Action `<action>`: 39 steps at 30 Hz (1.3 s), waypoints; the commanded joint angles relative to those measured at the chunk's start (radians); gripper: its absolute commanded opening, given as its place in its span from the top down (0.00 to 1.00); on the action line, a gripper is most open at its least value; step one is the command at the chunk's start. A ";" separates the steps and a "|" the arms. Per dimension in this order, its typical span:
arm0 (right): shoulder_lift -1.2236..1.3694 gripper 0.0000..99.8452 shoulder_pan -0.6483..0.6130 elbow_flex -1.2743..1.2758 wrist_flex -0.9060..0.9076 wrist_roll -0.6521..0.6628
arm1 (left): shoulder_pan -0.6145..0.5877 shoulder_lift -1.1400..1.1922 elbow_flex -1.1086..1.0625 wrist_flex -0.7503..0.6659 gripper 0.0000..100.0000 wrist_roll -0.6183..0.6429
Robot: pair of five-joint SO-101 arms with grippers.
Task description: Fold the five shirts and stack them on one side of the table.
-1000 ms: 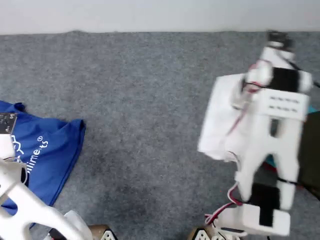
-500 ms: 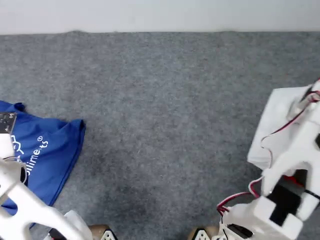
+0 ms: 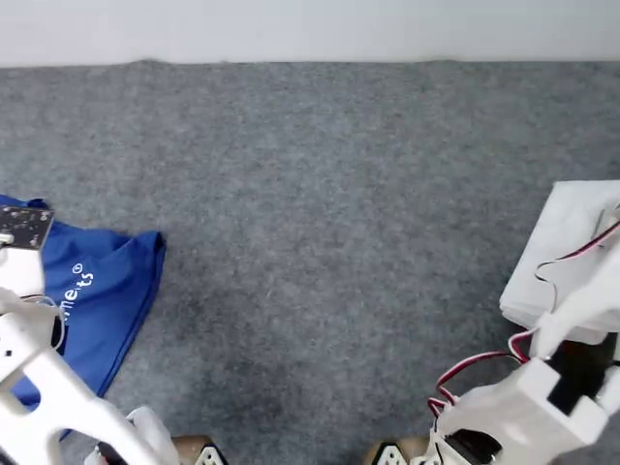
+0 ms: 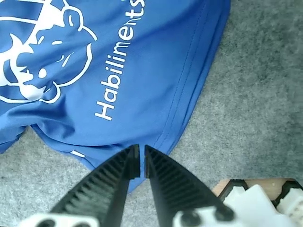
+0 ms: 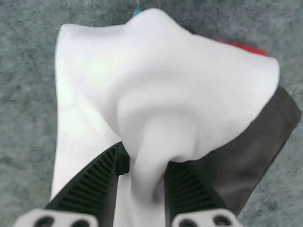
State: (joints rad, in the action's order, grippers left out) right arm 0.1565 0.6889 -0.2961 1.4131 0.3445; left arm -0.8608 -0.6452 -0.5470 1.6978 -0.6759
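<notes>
A blue shirt (image 3: 92, 291) with white print lies spread at the table's left edge. My left gripper (image 4: 141, 160) hangs shut just above the blue shirt's (image 4: 118, 71) hem, holding nothing. At the right edge a folded white shirt (image 3: 572, 252) rests partly under my right arm (image 3: 552, 397). In the right wrist view my right gripper (image 5: 142, 172) is shut on a pinched-up ridge of the white shirt (image 5: 156, 94). Under that shirt lie a dark shirt (image 5: 255, 146), a red edge (image 5: 246, 47) and a teal corner (image 5: 136, 13).
Grey carpet (image 3: 329, 213) covers the table between the two shirts. A pale wall (image 3: 310, 29) runs along the far edge. Arm bases (image 3: 184, 450) stand at the near edge.
My right arm has carried the white shirt from right of centre to the table's right edge. The left arm shifted slightly; the blue shirt stayed put.
</notes>
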 commanded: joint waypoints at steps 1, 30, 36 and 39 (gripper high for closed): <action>0.015 0.98 0.025 -0.020 -0.039 0.043 | 0.003 -0.017 0.007 -0.023 0.96 -0.003; 0.018 0.99 0.053 0.025 0.189 0.052 | 0.003 -0.017 0.005 -0.018 0.96 -0.002; 0.157 0.99 0.053 0.107 0.120 0.052 | -0.002 -0.020 0.004 -0.017 0.96 -0.002; 0.120 0.99 0.056 0.097 0.173 0.052 | -0.002 -0.023 0.004 -0.017 0.96 -0.002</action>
State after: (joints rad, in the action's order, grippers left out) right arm 0.3237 0.7426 -0.1857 1.5482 0.3890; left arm -0.8608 -0.6452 -0.5470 1.6978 -0.6759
